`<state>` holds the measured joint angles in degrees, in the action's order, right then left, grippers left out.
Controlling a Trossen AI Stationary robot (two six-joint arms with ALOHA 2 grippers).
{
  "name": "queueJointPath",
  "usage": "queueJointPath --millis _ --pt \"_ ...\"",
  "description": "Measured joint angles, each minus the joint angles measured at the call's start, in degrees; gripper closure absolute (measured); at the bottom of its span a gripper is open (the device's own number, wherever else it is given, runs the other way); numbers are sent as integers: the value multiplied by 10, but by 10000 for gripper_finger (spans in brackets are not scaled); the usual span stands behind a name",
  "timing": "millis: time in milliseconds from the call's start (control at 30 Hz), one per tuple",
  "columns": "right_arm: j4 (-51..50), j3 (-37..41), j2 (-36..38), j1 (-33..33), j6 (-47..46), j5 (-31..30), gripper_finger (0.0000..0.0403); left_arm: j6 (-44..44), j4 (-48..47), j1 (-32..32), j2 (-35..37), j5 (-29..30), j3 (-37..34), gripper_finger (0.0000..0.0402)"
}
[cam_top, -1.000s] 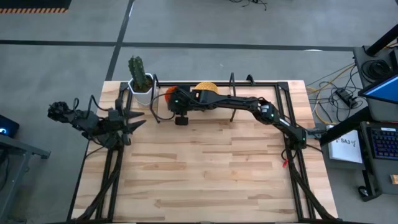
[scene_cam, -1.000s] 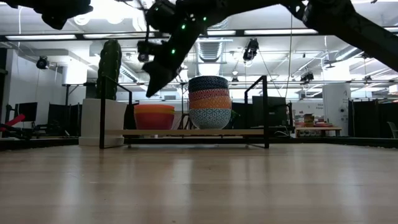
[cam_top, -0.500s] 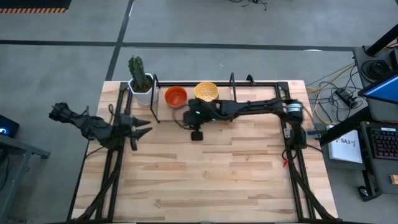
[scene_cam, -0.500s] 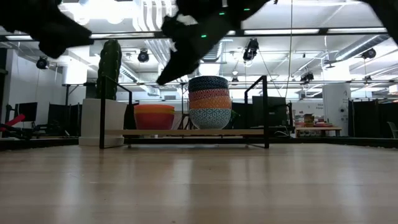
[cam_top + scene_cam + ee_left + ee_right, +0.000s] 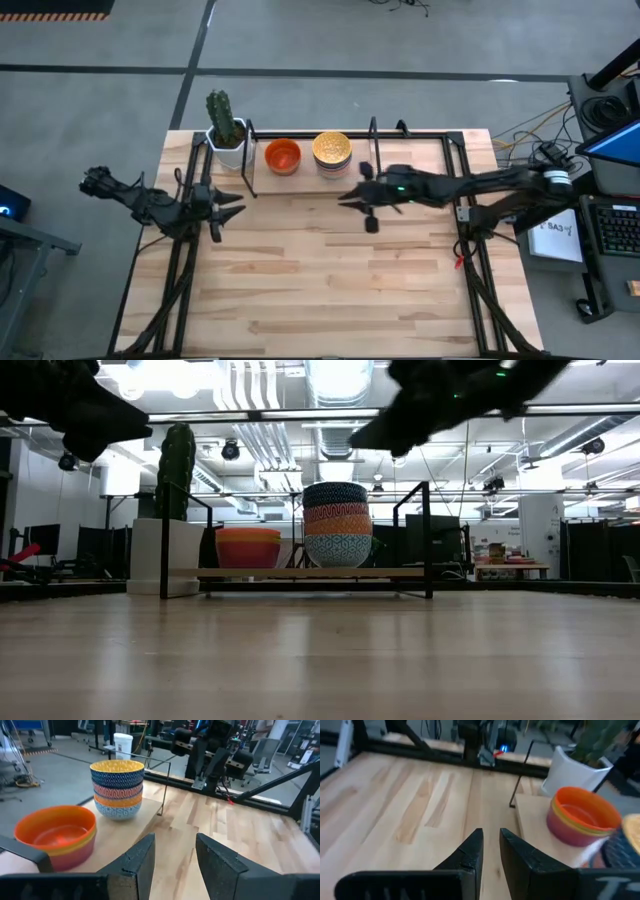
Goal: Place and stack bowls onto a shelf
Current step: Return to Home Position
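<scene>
Two stacks of bowls stand on the shelf (image 5: 300, 165) at the table's far edge. One is a short stack with an orange bowl on top (image 5: 283, 155) (image 5: 248, 547) (image 5: 580, 817). The other is a taller stack of patterned bowls with a yellow-lined bowl on top (image 5: 331, 149) (image 5: 337, 523) (image 5: 117, 787). My right gripper (image 5: 347, 197) (image 5: 491, 847) hovers open over the table, near and right of the shelf, holding nothing. My left gripper (image 5: 228, 206) (image 5: 175, 852) waits open at the table's left, pointing toward the shelf.
A white pot with a green cactus (image 5: 226, 128) (image 5: 172, 510) stands just left of the shelf. Black frame rails (image 5: 465, 215) run along the table's left and right edges. Bare wooden tabletop (image 5: 330, 280) lies between the shelf and the near edge.
My right gripper has drawn back from above the orange bowl stack on the shelf, moving toward the table's right and a little toward the near edge, with its arm folding back. The bowl stacks have stayed put.
</scene>
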<state>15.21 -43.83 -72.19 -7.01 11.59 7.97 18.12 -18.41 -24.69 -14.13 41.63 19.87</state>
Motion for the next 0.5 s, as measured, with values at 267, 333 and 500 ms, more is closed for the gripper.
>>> queueJointPath --millis 267,333,500 --pt "62 150 168 -4 -9 -5 351 -36 -1 9 36 4 -1 276" --pt "62 179 208 -7 -21 -9 351 -33 -2 11 48 23 -1 276" --pt "62 245 293 -9 -28 -20 351 -26 -5 13 80 41 -12 276"
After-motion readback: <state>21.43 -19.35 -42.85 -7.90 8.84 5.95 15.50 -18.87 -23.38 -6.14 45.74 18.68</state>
